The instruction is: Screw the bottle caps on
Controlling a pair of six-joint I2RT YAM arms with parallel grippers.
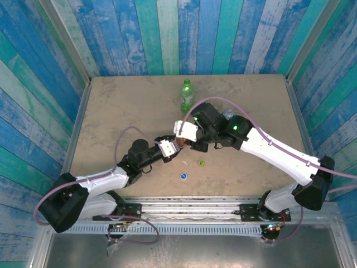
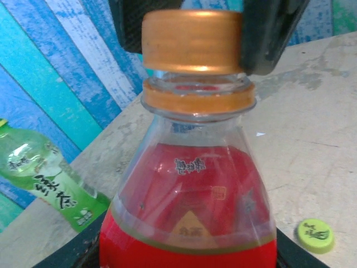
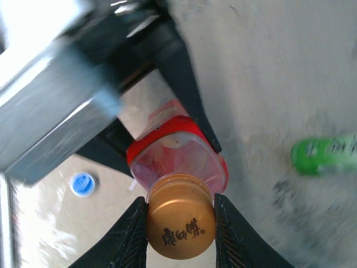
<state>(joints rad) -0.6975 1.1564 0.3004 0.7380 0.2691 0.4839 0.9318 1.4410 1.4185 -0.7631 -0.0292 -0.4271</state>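
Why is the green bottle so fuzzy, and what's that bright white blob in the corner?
Right wrist view: the green bottle is far away and out of focus; the pale block top left is too close, blurred and glare-washed; the orange cap is sharp. Left wrist view: the red bottle is crisp, the green bottle softer behind.

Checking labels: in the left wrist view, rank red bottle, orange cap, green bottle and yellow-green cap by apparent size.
red bottle
orange cap and green bottle, roughly alike; cap nearer the camera
yellow-green cap, smallest
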